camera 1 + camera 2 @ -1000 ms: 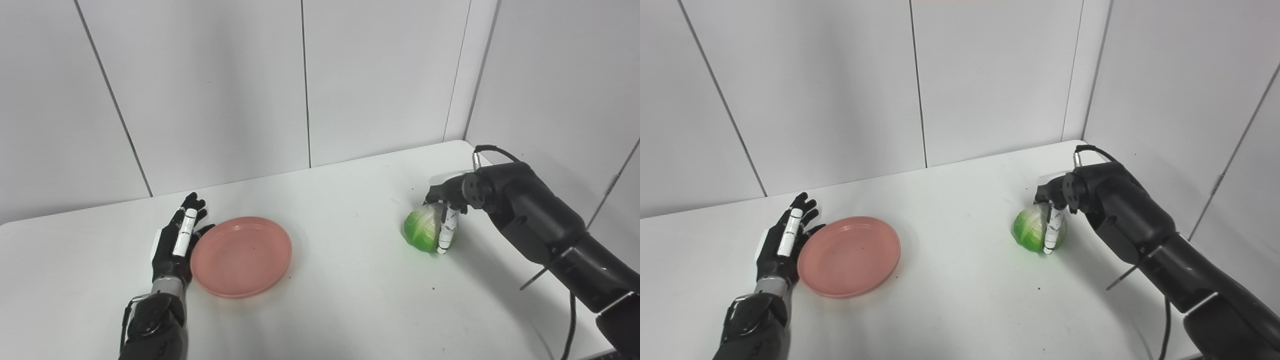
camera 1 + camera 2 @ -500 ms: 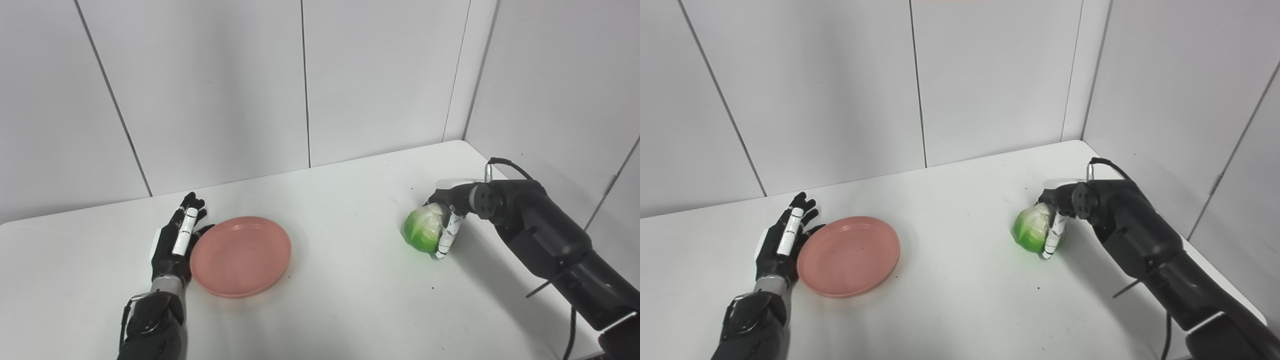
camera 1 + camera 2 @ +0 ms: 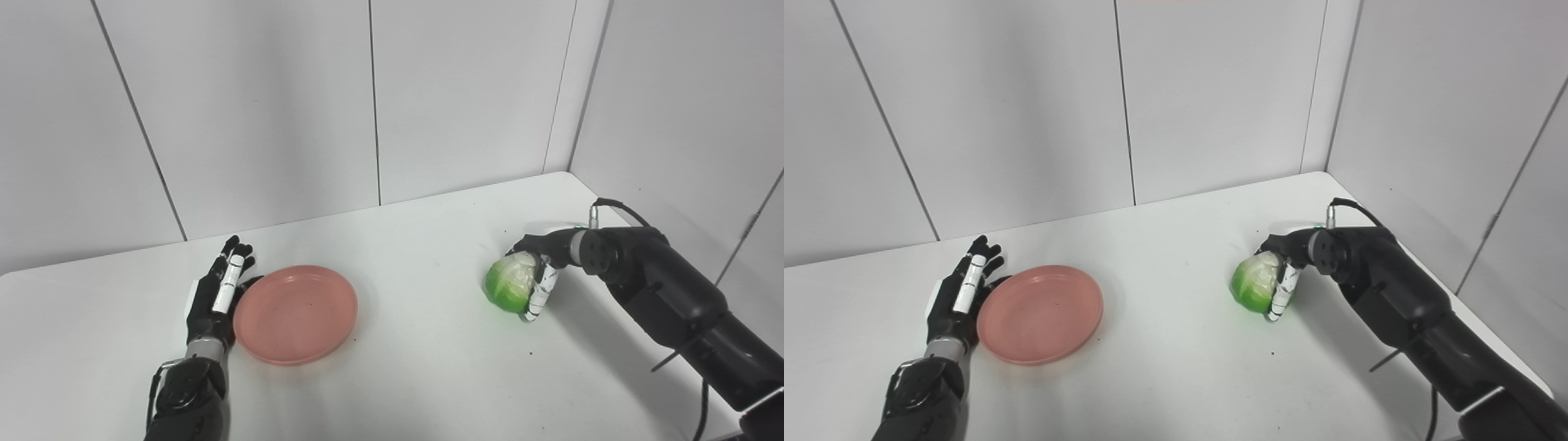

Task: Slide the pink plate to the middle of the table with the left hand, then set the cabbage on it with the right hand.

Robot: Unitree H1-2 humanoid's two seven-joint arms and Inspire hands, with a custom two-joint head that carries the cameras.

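Observation:
The pink plate (image 3: 295, 313) lies flat on the white table (image 3: 404, 367), left of the middle. My left hand (image 3: 218, 294) is open, fingers straight, resting against the plate's left rim. The green cabbage (image 3: 510, 284) is at the right of the table, low over the surface or on it. My right hand (image 3: 539, 275) is shut on the cabbage from its right side, fingers curled around it. Both show in the right eye view too: the plate (image 3: 1040, 314) and the cabbage (image 3: 1253, 283).
Grey wall panels stand close behind the table and along its right side. The table's right edge (image 3: 1451, 294) runs under my right forearm (image 3: 1409, 318). A cable (image 3: 618, 207) loops from the right wrist.
My right hand has carried the cabbage slightly to the left, toward the middle, and its forearm has dropped lower. The left hand and the plate have stayed put.

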